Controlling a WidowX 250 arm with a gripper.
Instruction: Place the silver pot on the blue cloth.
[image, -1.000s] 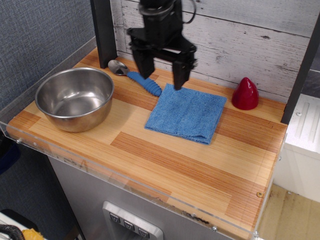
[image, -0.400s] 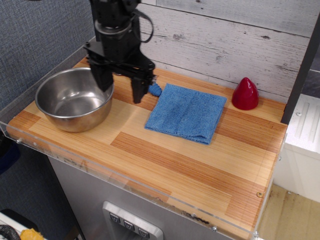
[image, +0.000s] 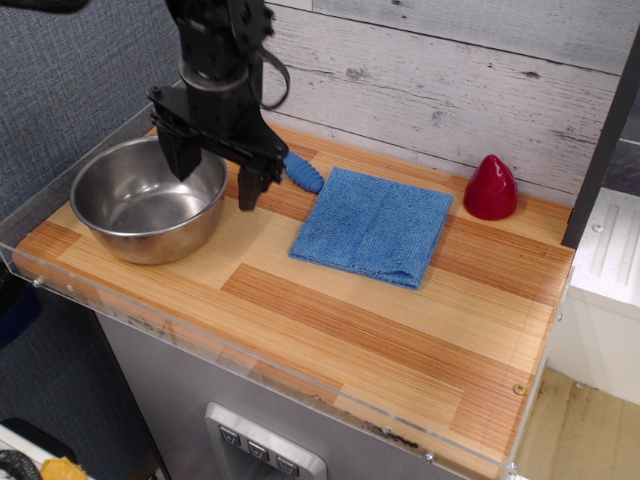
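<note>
observation.image | black gripper (image: 212, 178) jaws spread, straddling rim of shiny round steel pot (image: 148, 198) | fuzzy square blue terry cloth (image: 373, 225) flat on striped wood

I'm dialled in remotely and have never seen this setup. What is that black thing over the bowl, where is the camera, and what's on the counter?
One camera looks down at the wooden counter from the front, slightly above. The black thing is the robot arm's gripper: two fingers, spread open, holding nothing. It hangs over the right rim of the silver pot, one finger above the bowl, the other outside it. The pot sits empty at the left. The blue cloth lies flat in the middle. Behind the gripper a spoon's blue handle peeks out. A red cone-shaped object stands at the back right.
</note>
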